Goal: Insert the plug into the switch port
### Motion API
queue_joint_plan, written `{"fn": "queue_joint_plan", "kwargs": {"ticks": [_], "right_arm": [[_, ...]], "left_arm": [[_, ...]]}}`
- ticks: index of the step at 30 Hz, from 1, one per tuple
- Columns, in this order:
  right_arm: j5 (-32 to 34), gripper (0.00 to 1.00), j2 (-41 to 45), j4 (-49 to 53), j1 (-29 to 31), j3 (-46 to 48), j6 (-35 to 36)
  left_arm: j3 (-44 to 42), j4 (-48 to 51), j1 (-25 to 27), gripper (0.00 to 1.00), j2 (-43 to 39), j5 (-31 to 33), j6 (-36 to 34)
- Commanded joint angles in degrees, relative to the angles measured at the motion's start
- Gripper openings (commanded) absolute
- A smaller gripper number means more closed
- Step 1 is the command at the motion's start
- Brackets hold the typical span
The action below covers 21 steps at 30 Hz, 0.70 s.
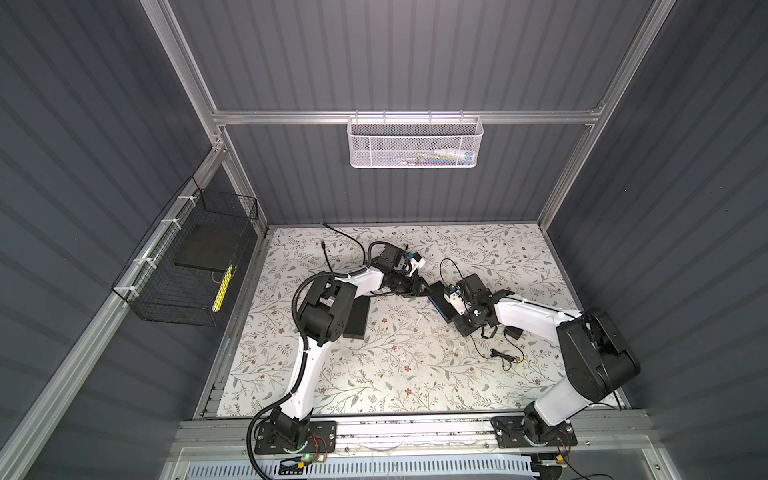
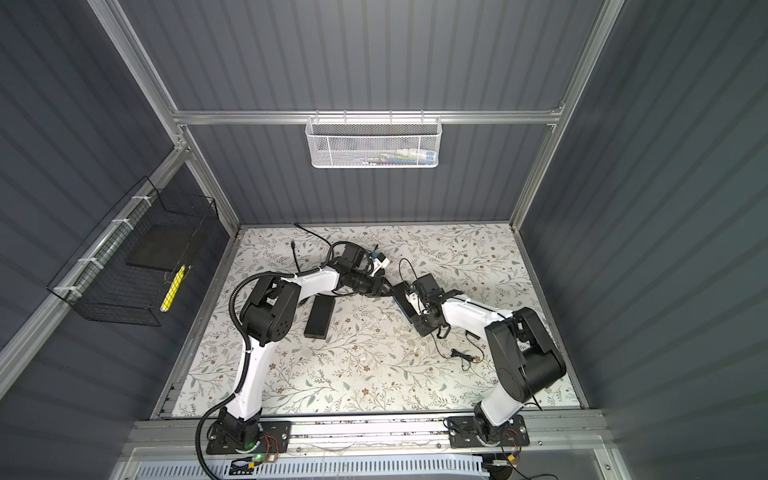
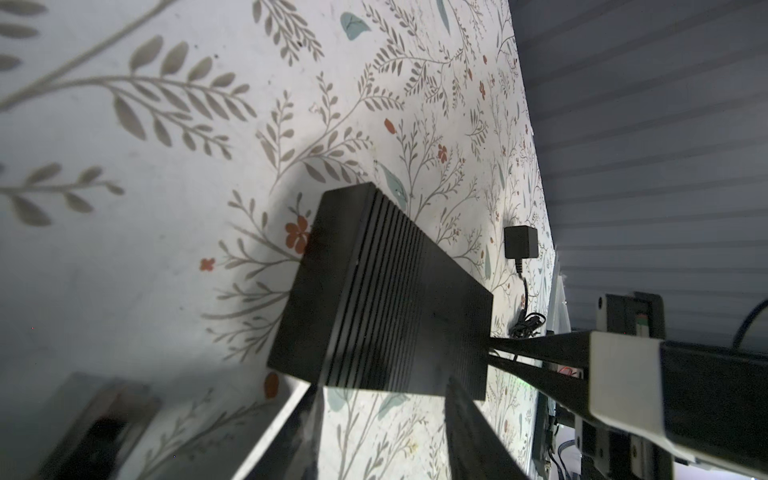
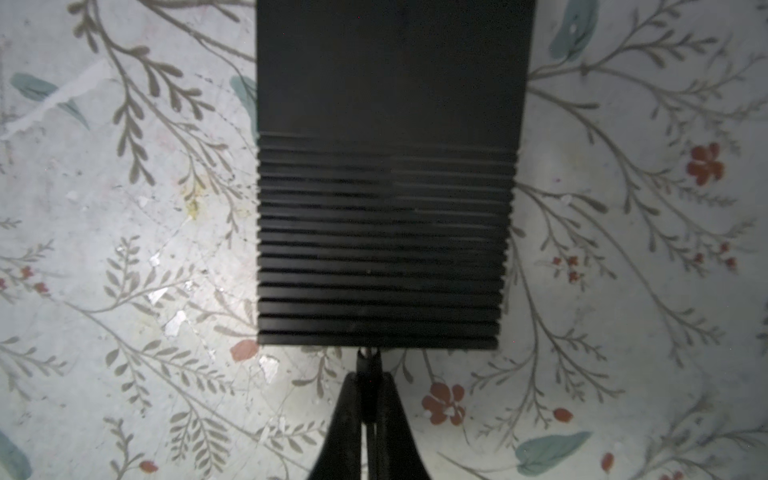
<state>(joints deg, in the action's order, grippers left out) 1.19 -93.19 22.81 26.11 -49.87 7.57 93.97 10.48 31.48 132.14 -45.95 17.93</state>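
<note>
Plug point(image 4: 368, 360) tip-first at switch point(image 4: 382, 187) end, along its long axis, pinched by right gripper point(image 4: 369, 380); left gripper point(image 3: 382, 388) clamping switch.

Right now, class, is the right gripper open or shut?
Shut: in the right wrist view the right gripper pinches the plug right at the switch.

- The switch point(image 4: 386, 166) is cut off by the top edge of my right wrist view, and I cannot see its port.
- The plug point(image 4: 368, 360) is mostly hidden between the closed fingers of the right gripper point(image 4: 368, 377).
- The left gripper point(image 3: 380, 432) is blurred and cut off in the left wrist view. I cannot tell if it pinches the switch.
- What lies in the white basket point(image 1: 413, 143) is too small to tell.
</note>
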Motion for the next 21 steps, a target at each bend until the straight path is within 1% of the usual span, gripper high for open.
{"fn": "queue_joint_plan", "kwargs": {"ticks": [1,6,11,21], "right_arm": [[-1.1,0.0,-1.0,-0.2,-0.3,-0.8,0.0],[-1.6,0.0,-0.3,-0.2,-0.3,-0.8,-0.2],[-1.6,0.0,0.9,-0.2,-0.3,-0.8,-0.3],[-1.7,0.0,1.7,0.1,-0.4,-1.7,-0.5]], "left_arm": [[1.9,2.7,0.1,0.48,0.4,1.3,-2.3],[3.1,4.3,-0.3,0.48,-1.1,3.1,-3.5],[6.3,6.0,-0.4,0.5,0.4,4.8,-4.4],[10.1,7.4,-0.2,0.53,3.2,4.4,-5.2]]}}
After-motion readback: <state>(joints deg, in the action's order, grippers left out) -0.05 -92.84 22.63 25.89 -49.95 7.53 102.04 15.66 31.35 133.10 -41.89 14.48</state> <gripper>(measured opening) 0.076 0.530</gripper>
